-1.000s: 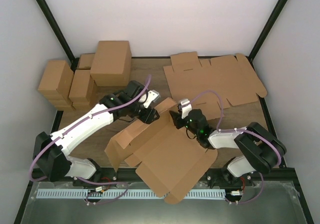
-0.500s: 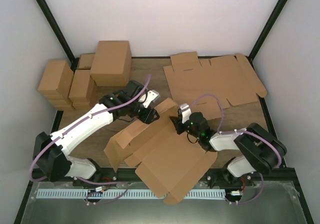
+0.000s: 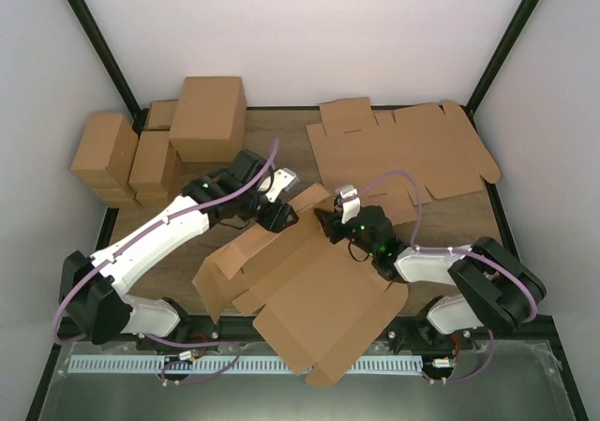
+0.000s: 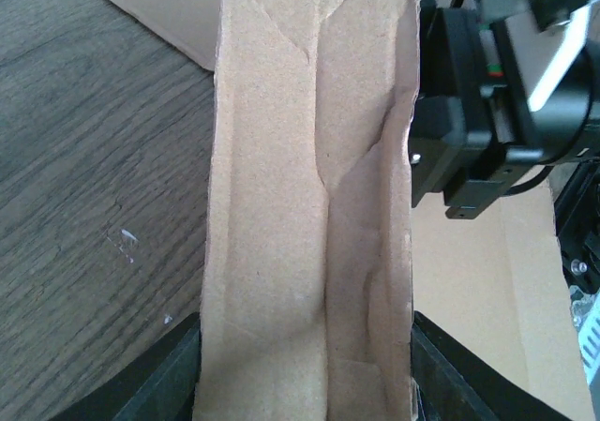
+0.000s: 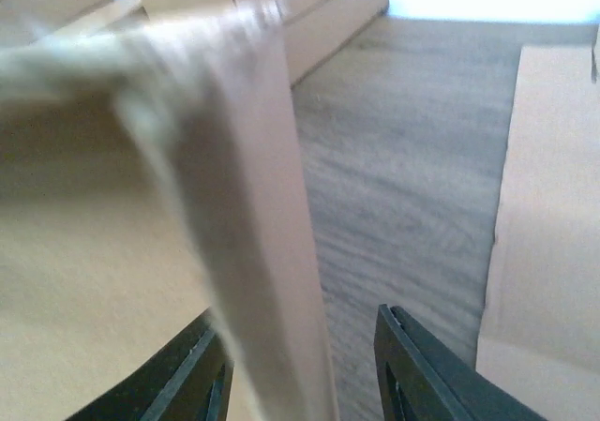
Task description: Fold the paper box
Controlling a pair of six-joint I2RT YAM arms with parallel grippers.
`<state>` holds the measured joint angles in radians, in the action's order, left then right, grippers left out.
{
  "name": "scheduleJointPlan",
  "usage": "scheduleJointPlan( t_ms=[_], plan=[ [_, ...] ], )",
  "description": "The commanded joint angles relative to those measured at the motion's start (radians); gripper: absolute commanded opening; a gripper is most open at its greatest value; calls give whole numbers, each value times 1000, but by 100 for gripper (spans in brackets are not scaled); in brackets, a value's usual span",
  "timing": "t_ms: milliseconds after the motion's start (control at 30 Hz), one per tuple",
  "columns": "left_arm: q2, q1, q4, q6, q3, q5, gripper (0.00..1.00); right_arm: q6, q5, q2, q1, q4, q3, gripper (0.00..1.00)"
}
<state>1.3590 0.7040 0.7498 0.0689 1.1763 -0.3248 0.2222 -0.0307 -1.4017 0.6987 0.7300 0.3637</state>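
The paper box (image 3: 309,290), a flat brown die-cut sheet partly folded up, lies at the near middle of the table. Its far wall (image 4: 300,205) stands raised between the two arms. My left gripper (image 3: 281,217) comes in from the left and is shut across this doubled wall, whose cardboard fills the gap between both fingers (image 4: 169,383). My right gripper (image 3: 323,222) faces it from the right. A blurred flap (image 5: 253,205) runs between its jaws close to the left finger (image 5: 187,374), with a bare gap to the right finger (image 5: 431,374), so it is open.
Several folded brown cartons (image 3: 159,149) are stacked at the back left. Another flat cardboard blank (image 3: 403,154) lies at the back right on the wood table (image 3: 281,149). Black frame posts rise at both back corners.
My right gripper dipped towards the flap, then came back and is closing. The box's left corner slid slightly left. My left gripper kept its hold.
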Motion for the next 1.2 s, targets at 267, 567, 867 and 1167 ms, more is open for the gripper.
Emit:
scheduleJointPlan(
  t_ms=[267,567,867,1167],
  plan=[
    [-18,2,-2,-21,3,-81,52,-30,-66,39,-54,154,37,31],
    [-12,2,6,-23,2,-81,52,-47,-116,23,-61,163,77,22],
    [-21,2,-3,-16,20,-52,77,-9,-2,25,-60,97,103,1],
    [-233,3,-24,30,146,134,100,159,108,82,-111,-147,218,1]
  ],
)
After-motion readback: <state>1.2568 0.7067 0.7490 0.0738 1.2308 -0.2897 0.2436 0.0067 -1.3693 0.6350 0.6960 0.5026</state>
